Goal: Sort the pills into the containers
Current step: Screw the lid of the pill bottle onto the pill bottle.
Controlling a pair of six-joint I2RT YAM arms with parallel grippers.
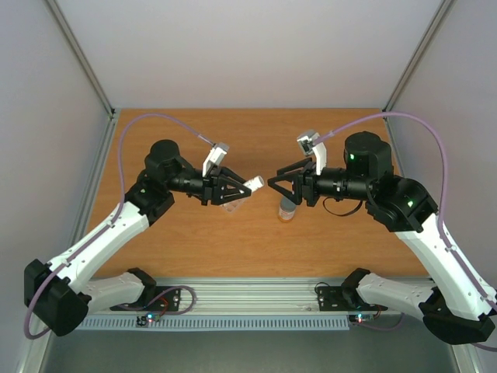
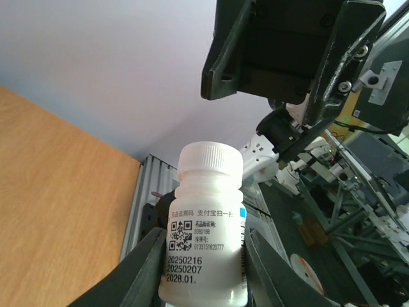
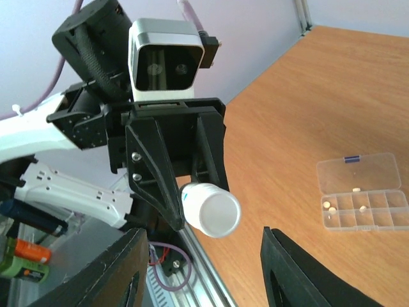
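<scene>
Left claw (image 1: 235, 189): clamped on the body of the white bottle (image 2: 204, 224). I hold it lying sideways, above the table, with the cap pointing out past my fingertips.
Right claw (image 1: 277, 183): fingers apart, nothing between them. It is higher than the cap and off its line, with a gap still to close.
Risk at the cap: if my right claw closes off-centre, it can push the bottle aside instead of gripping the cap.
Risk in the left grip: my fingers press on a smooth label. I judge that a twist on the cap could turn the whole bottle in them, or make it slip out.
Risk after opening: the bottle is lying flat, so the contents could pour out at once and scatter.
Below my right claw: a small upright thing (image 1: 287, 208) stands on the table (image 1: 349, 249). It looks like a small bottle with a grey cap, and a low move could knock it over.
Farther, down on the table: the clear pill box (image 3: 370, 169) lies with its lid open, and a few pale pills (image 3: 330, 206) are in its cells. It looks light, so a bump could shift it.
</scene>
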